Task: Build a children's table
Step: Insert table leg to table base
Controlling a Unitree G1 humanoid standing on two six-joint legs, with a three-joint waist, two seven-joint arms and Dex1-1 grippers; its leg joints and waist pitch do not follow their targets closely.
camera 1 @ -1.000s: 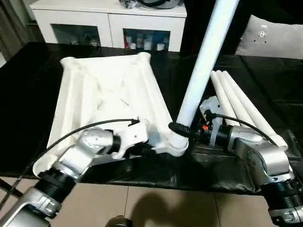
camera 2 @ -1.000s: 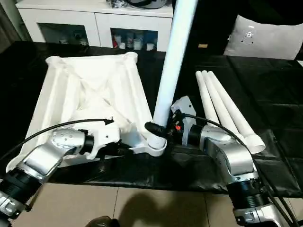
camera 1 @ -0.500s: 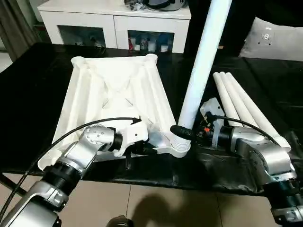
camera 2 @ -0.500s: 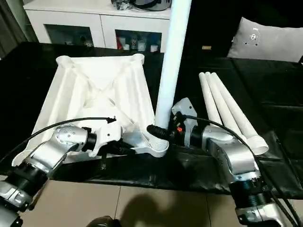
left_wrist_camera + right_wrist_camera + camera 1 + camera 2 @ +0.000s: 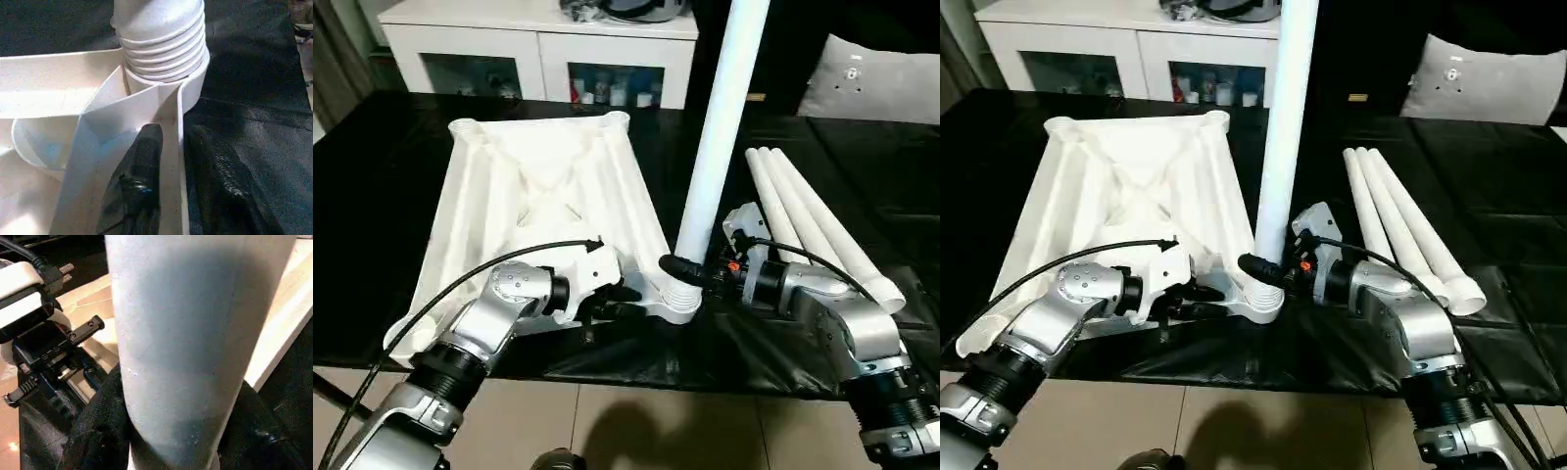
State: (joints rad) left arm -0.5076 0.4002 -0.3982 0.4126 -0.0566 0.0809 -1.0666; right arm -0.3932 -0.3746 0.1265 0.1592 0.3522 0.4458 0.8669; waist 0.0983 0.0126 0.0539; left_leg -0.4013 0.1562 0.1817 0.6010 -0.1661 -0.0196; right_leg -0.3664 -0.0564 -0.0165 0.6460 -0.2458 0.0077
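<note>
Light's from overhead, indoor, fairly even. White tabletop [image 5: 538, 211] glares, ribs partly washed out. Black bench [image 5: 372, 196] soaks up detail. My shadow falls on the floor [image 5: 636, 431] below. My right wrist view: leg [image 5: 190, 333] v. close, soft, shaded.

The upright leg [image 5: 717, 137] runs off the frame's top edge — its upper end is cut off. Beside that leg, the cabinet [image 5: 543, 44] holds small items [image 5: 607, 90] too small to identify.

A white glass-door cabinet [image 5: 548, 54] stands behind the black table [image 5: 372, 196], tiled floor [image 5: 636, 431] below.
</note>
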